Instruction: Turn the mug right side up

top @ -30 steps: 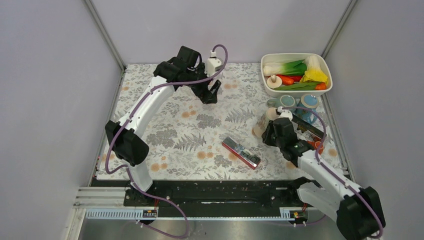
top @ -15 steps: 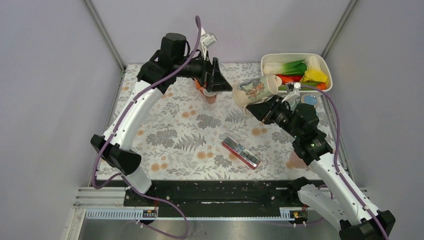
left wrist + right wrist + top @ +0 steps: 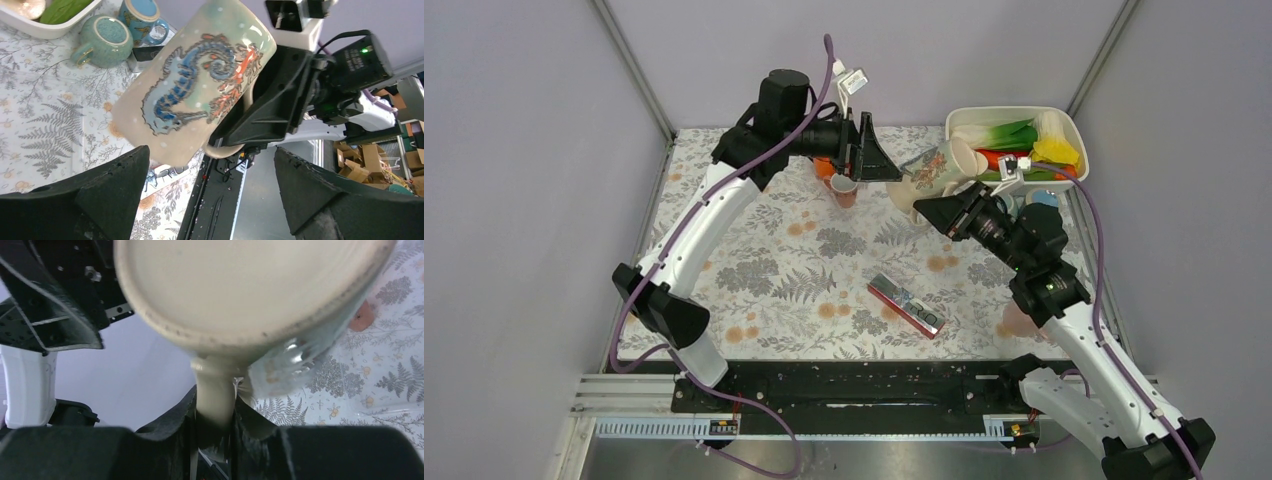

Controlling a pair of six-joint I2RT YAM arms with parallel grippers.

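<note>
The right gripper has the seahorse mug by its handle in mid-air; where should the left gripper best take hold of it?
Probably the body of the mug, across its painted wall, coming from the side opposite the handle. The right gripper is shut on the handle, so that part is taken. The tilted mug turns its seahorse side toward the open left gripper, whose jaws look wide enough.

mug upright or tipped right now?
Tipped: the mug lies on its side in the air, with the right pincer clamped on its handle.

Mug (image 3: 939,168) above table (image 3: 764,270), tray (image 3: 1009,110) behind it
</note>
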